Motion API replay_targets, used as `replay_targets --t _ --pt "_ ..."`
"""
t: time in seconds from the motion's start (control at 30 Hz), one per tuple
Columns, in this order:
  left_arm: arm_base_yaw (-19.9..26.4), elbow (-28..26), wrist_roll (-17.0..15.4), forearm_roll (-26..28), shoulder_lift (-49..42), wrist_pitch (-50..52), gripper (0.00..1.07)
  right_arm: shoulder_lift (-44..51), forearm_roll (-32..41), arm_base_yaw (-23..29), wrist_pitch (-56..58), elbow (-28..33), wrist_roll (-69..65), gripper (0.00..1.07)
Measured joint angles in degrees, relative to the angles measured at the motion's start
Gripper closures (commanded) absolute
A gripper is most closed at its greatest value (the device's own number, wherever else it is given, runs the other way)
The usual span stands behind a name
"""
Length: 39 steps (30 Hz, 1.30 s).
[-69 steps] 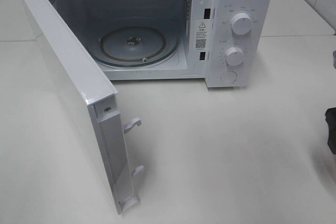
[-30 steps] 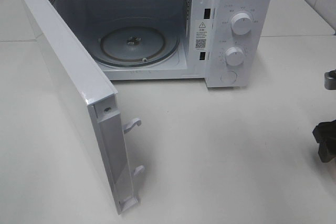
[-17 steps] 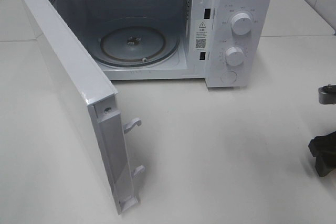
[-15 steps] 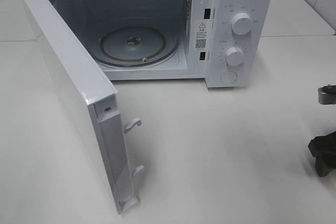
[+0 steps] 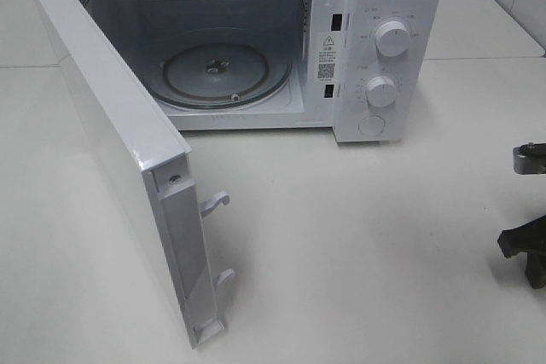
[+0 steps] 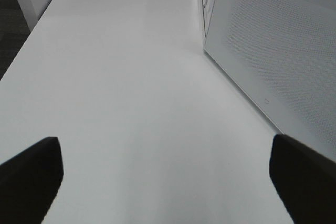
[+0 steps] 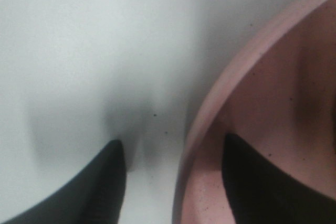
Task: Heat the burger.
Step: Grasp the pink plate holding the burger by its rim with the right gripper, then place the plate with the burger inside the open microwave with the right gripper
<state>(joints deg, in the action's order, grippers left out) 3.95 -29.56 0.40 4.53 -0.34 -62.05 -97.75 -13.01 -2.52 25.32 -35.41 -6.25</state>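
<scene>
The burger is out of view in every frame. In the right wrist view a pink round plate (image 7: 220, 103) fills one side. My right gripper (image 7: 173, 182) is open and straddles the plate's rim, with one fingertip (image 7: 102, 184) over the white table and the other fingertip (image 7: 262, 182) over the plate. In the exterior high view only part of the right gripper (image 5: 527, 253) shows, at the right edge, and the plate is cut off there. My left gripper (image 6: 165, 177) is open and empty over bare table beside the microwave door (image 6: 273, 51).
The white microwave (image 5: 384, 40) stands at the back with its door (image 5: 119, 151) swung wide open toward the front left. Its glass turntable (image 5: 226, 74) holds nothing. Two dials (image 5: 392, 37) sit on its right panel. The white table (image 5: 358, 236) spreads in front.
The right arm has moved down along the right edge of the exterior high view, toward the table's front. The microwave and its door have not moved.
</scene>
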Motion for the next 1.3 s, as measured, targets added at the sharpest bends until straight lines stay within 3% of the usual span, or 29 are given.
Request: replay_targets --t 0.03,0.1,0.2,0.87,1.3 --pt "0.0 0.0 0.0 0.0 0.0 0.0 0.07 0.0 0.0 0.0 0.0 0.0 0.0 0.79" --pt "0.0 0.0 0.0 0.0 0.0 0.0 0.07 0.0 -0.9 -0.1 0.1 0.0 -0.4 0.98" --pt "0.0 0.0 0.0 0.0 0.0 0.0 0.07 0.1 -0.9 -0.1 0.4 -0.3 -0.8 1.07" --pt "0.0 0.0 0.0 0.0 0.0 0.0 0.07 0.5 -1.0 0.0 2.6 -0.7 -2.3 1.07" --pt "0.0 0.0 0.0 0.0 0.0 0.0 0.07 1.3 -12.1 6.5 4.9 -0.9 -14.8 1.07"
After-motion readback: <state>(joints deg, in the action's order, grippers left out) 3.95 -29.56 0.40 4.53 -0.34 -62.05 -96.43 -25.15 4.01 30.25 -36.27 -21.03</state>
